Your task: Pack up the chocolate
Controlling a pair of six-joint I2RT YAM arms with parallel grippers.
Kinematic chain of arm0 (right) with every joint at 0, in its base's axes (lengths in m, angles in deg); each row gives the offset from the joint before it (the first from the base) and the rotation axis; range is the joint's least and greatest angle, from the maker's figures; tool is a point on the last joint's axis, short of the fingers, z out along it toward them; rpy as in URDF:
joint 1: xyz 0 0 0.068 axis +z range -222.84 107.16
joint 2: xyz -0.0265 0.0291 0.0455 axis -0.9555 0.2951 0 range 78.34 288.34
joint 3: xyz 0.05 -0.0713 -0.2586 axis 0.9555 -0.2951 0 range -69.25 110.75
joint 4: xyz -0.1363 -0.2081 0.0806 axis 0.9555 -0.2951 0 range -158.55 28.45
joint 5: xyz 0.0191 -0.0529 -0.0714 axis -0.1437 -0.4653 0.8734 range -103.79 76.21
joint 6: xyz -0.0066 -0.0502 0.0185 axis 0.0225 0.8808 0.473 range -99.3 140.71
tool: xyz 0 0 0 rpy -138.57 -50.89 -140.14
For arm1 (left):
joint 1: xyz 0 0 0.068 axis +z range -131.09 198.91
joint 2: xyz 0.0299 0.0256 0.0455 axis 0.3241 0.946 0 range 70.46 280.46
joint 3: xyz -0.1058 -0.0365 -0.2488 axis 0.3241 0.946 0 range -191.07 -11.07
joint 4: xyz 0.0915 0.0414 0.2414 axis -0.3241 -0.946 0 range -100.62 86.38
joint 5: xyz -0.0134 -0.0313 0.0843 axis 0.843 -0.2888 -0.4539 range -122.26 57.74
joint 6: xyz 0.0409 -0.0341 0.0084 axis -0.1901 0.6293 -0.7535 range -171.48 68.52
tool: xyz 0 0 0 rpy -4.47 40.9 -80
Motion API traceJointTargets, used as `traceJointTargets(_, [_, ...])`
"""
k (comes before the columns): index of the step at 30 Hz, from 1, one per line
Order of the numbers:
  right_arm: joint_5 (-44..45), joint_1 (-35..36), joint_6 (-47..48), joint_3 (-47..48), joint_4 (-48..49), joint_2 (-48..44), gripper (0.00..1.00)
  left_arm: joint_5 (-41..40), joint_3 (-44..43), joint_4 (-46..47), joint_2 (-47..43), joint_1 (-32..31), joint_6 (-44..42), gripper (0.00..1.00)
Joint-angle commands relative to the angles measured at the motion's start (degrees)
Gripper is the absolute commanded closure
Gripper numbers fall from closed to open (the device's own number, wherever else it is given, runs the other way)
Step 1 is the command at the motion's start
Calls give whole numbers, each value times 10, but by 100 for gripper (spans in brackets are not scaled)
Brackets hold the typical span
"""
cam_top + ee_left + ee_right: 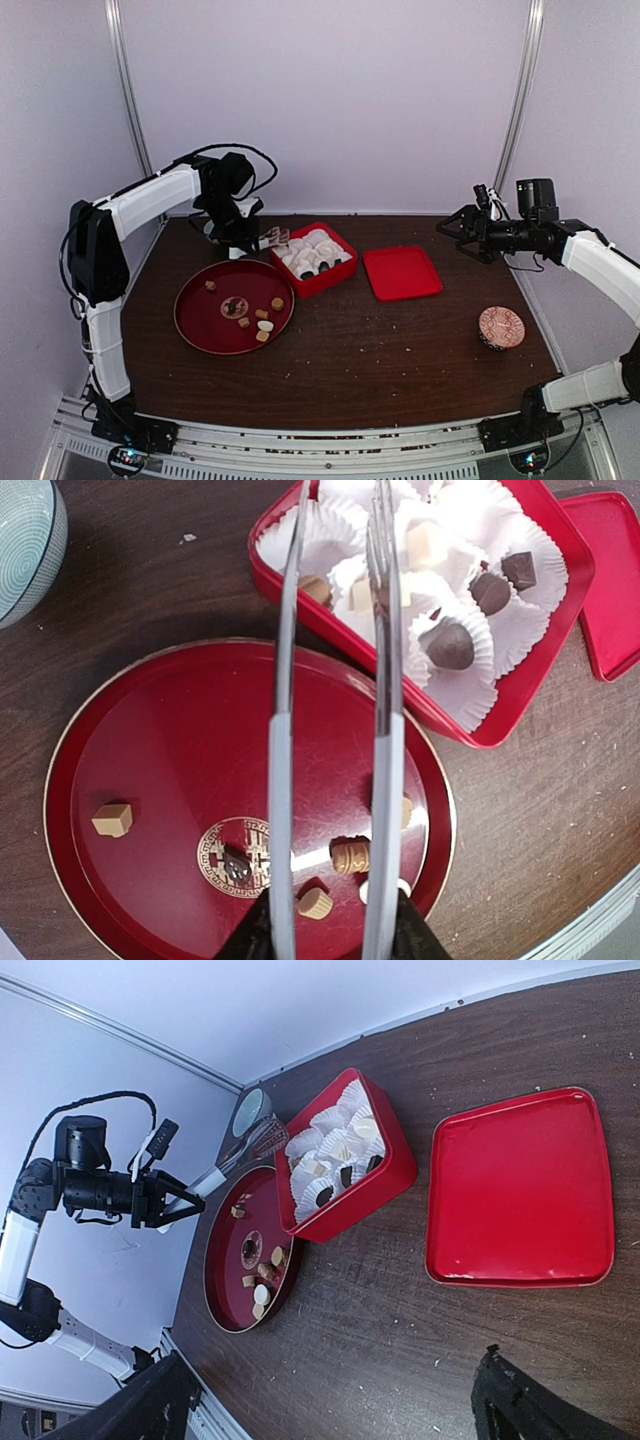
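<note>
Several chocolate pieces lie on the round red plate (200, 325): a tan cube (112, 818), a barrel-shaped tan piece (350, 856), a tan cup-shaped piece (316, 903), a white one partly hidden (366, 890) and a dark one (236, 864). The red box (322, 283) holds white paper cups, some with dark pieces (450, 645) or tan pieces (425, 542). My left gripper (335, 932) is shut on metal tongs (282, 780). The tong arms stand apart, tips over the box and empty. My right gripper (466, 231) is open and empty, in the air at the back right.
The red lid (401, 272) lies flat right of the box. A small patterned bowl (501, 327) sits at the right. A teal striped bowl (25, 540) stands behind the plate, near my left arm.
</note>
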Motion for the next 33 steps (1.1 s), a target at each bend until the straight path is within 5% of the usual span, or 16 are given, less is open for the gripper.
traceJointTargets(1, [2, 4, -1, 9, 14, -1, 0, 13, 3, 20, -49, 3, -15, 68])
traceJointTargets(18, [-14, 5, -7, -7, 30, 3, 0, 38, 361, 90, -312, -37, -77, 67])
traceJointTargets(33, [-7, 6, 15, -30, 22, -10, 0, 18, 423, 121, -298, -75, -70, 66])
